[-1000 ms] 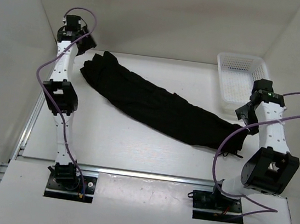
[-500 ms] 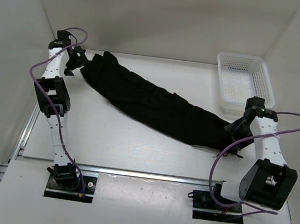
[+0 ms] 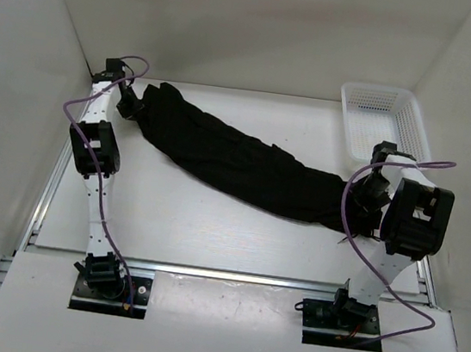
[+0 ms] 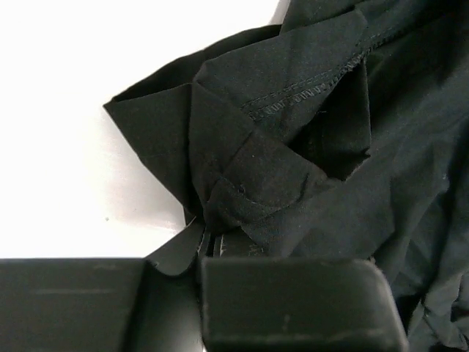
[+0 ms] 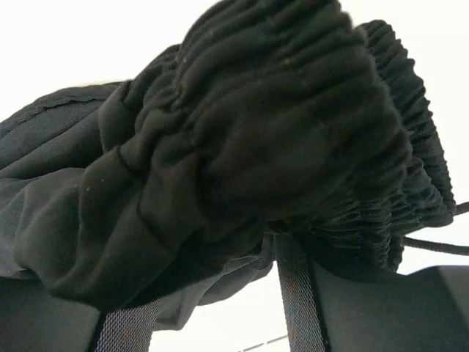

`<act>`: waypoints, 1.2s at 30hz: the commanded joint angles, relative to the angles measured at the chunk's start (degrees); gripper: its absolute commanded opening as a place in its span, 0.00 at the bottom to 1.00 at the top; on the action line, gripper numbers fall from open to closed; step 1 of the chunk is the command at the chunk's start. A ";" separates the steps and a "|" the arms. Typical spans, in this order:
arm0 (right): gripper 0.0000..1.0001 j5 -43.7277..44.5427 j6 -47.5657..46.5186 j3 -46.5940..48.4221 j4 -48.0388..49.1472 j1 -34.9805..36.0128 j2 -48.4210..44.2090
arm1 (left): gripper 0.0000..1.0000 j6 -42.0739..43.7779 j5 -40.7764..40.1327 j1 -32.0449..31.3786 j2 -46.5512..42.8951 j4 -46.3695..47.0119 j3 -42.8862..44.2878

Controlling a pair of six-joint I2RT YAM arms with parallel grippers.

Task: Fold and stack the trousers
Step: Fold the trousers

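Observation:
The black trousers (image 3: 246,160) lie stretched out diagonally on the white table, from the far left to the near right. My left gripper (image 3: 131,110) is at their far-left end. In the left wrist view it (image 4: 207,236) is shut on a folded corner of the trousers (image 4: 293,147). My right gripper (image 3: 370,196) is at the right end. In the right wrist view its jaws (image 5: 198,279) stand apart, open, with the gathered elastic waistband of the trousers (image 5: 256,125) bulging between the mesh-padded fingers (image 5: 293,293). A drawstring trails off to the right.
A white plastic mesh basket (image 3: 379,90) stands at the far right corner, just behind the right arm. White walls close in the table on the left, back and right. Purple cables loop off both arms.
The left gripper moved onto the trousers' left end and shut on the cloth. The right arm swung in over the waistband end, its jaws narrowing.

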 commanded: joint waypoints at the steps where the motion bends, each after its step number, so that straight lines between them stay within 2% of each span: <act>1: 0.61 0.16 -1.75 3.66 0.33 -0.30 0.28 | 0.10 -0.87 -3.42 0.96 -4.50 -0.19 -2.28; 7: 0.61 1.56 -3.08 -1.86 -2.05 -0.30 -4.10 | 0.10 -3.50 -8.71 6.50 -16.88 -0.19 -18.71; 10: 0.60 1.66 -3.08 -5.91 -3.36 -0.30 -8.50 | 0.10 -4.04 -14.49 7.65 -25.49 -0.19 -28.90; 11: 0.59 1.65 -2.47 -7.57 -3.37 -0.30 -10.42 | 0.10 -4.04 -18.78 7.65 -27.79 -0.19 -31.36; 12: 0.58 1.65 -2.46 -8.29 -4.24 -0.30 -11.31 | 0.10 -4.73 -20.30 7.65 -30.08 -0.19 -36.78; 13: 0.57 2.17 -1.77 -8.81 -5.55 -0.30 -12.80 | 0.10 -4.74 -21.36 7.65 -34.28 -0.19 -39.36; 17: 0.58 2.18 -1.76 -10.75 -6.89 -0.30 -14.92 | 0.10 -8.16 -21.89 10.72 -42.11 -1.24 -50.79; 19: 0.60 2.18 -2.46 -10.75 -6.89 -0.30 -15.54 | 0.12 -9.75 -25.05 11.34 -44.59 -1.24 -55.72; 20: 0.60 2.18 -3.07 -10.75 -7.50 -0.30 -15.54 | 0.15 -10.53 -25.76 11.34 -46.60 -1.24 -56.78; 22: 0.64 2.18 -4.04 -8.48 -8.02 -0.30 -16.06 | 0.31 -11.24 -26.64 11.34 -48.11 -1.77 -58.19; 23: 0.71 1.31 -5.44 -7.51 -8.64 -0.30 -16.06 | 0.41 -11.24 -26.64 11.34 -49.25 -1.77 -58.20; 24: 0.75 1.30 -5.45 -6.28 -9.43 -0.30 -16.06 | 0.55 -11.24 -26.64 11.34 -49.26 -1.77 -58.20; 25: 0.82 1.30 -6.23 -3.66 -10.22 -0.30 -16.59 | 0.84 -11.24 -25.42 11.34 -49.87 -1.77 -58.20; 26: 0.94 1.30 -7.11 -2.42 -11.36 -0.30 -16.59 | 0.90 -11.24 -24.54 11.34 -49.88 -1.77 -58.20; 28: 1.00 0.77 -7.65 1.00 -12.42 -0.30 -18.78 | 0.94 -10.54 -21.91 12.04 -49.27 -1.77 -57.49; 30: 1.00 0.77 -8.35 3.12 -13.47 -0.30 -20.01 | 0.94 -10.54 -20.58 12.57 -49.26 -1.77 -56.96; 33: 1.00 0.25 -8.35 6.90 -15.58 -0.30 -22.30 | 0.87 -6.78 -16.90 12.57 -47.78 0.16 -55.92; 36: 1.00 0.24 -9.05 9.37 -16.81 -0.30 -22.83 | 0.85 -2.98 -15.57 13.88 -44.52 -1.59 -51.52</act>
